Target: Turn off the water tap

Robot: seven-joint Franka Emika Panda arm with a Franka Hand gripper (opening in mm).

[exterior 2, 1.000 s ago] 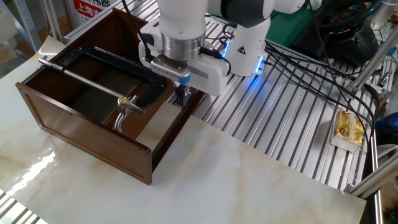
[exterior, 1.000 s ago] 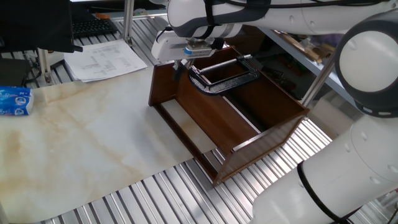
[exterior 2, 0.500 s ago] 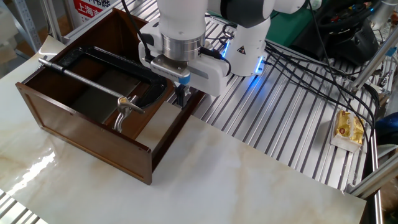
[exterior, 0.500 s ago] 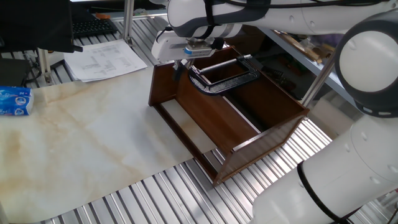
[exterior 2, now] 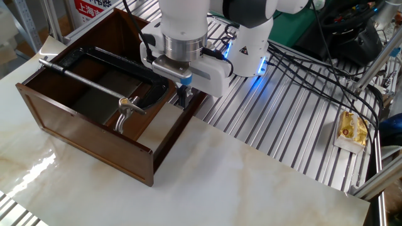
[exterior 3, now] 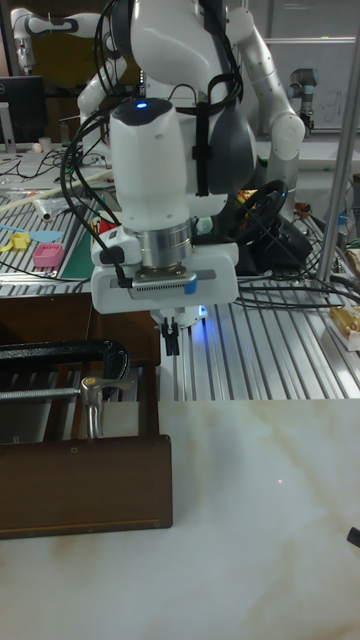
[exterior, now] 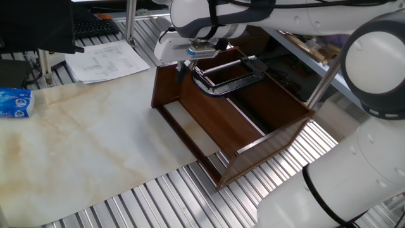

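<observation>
We see bright, even light and sharp pictures; the shiny counter [exterior 2: 264, 182] shows white glare near its left edge.

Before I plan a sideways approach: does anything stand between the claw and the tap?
Yes. The claw hangs outside the wooden box. The black clamp's curved end stands between it and the tap, held in the black C-clamp inside. From above, nothing visible covers the tap.

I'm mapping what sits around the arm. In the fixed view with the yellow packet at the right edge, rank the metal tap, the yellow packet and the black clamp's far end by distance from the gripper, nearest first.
From the gripper:
1. Metal tap: inside the wooden box, just left of the gripper.
2. Far end of the black clamp: at the box's upper left corner.
3. Yellow packet: far right, on the slatted metal.
</observation>
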